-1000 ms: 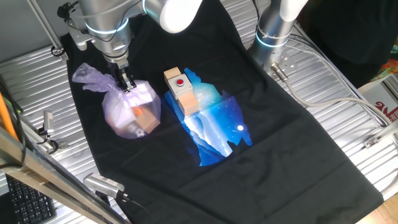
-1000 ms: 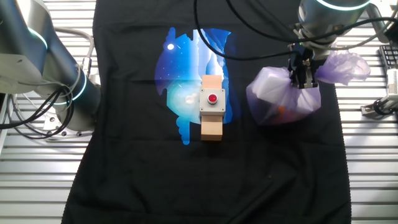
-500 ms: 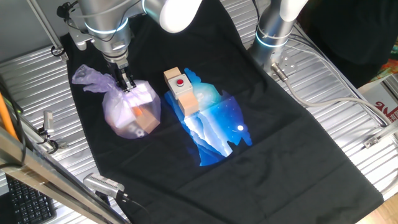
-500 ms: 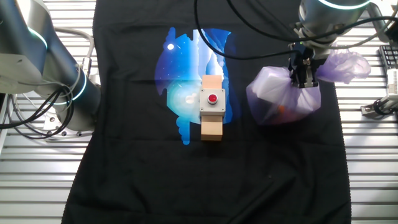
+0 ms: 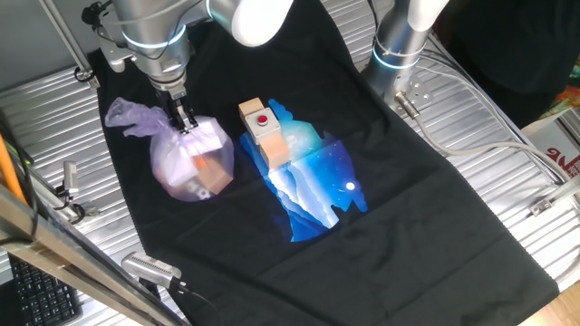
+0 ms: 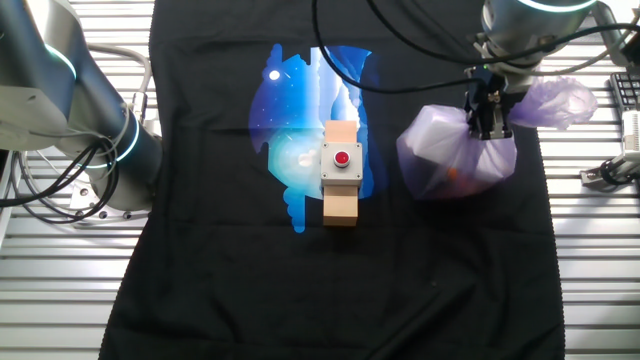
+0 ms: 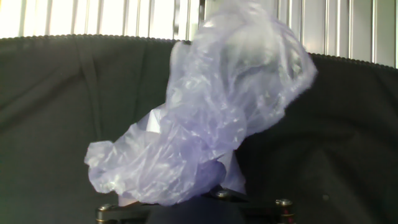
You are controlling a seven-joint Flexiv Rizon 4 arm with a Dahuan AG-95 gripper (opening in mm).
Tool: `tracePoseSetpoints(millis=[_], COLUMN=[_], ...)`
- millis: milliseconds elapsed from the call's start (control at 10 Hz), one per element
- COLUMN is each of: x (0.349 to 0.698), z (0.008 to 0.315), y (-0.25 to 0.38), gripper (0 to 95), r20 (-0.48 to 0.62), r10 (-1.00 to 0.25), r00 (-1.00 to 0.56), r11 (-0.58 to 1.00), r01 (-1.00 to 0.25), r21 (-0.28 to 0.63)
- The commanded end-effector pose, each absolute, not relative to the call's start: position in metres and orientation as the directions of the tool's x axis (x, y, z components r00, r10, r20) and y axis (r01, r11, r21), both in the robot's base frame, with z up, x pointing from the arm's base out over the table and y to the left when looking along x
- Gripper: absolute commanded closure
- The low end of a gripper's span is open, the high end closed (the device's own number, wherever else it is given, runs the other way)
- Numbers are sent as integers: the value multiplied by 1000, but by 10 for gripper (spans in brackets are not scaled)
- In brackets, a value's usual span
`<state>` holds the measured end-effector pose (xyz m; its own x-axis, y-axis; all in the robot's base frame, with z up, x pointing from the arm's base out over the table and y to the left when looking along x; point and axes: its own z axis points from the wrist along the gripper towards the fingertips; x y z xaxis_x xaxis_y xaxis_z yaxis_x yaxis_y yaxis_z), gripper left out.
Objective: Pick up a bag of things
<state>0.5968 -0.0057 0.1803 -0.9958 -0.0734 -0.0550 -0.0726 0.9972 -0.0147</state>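
You see the bag of things (image 5: 190,158) as thin, crinkly, translucent plastic. It lies on a matt black cloth (image 5: 390,226). Beneath, the table (image 5: 36,118) is ribbed, shiny metal.

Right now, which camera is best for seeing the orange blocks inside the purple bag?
One fixed view is best: the bag of things faces it, and tan and orange blocks show through the thin plastic below the gripper. The other fixed view shows only a small orange patch low in the bag. The hand view shows just crinkled plastic, no blocks.
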Motion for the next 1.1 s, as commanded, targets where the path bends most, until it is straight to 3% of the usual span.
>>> tracePoseSetpoints(millis=[100,1100], x=[597,595], z=[181,185], y=[-6,-4], gripper=[950,950], r20=[-50,-50], r10=[-72,-63], r00=[-996,-997], r11=[997,998], r01=[-71,-63], r21=[-14,-13])
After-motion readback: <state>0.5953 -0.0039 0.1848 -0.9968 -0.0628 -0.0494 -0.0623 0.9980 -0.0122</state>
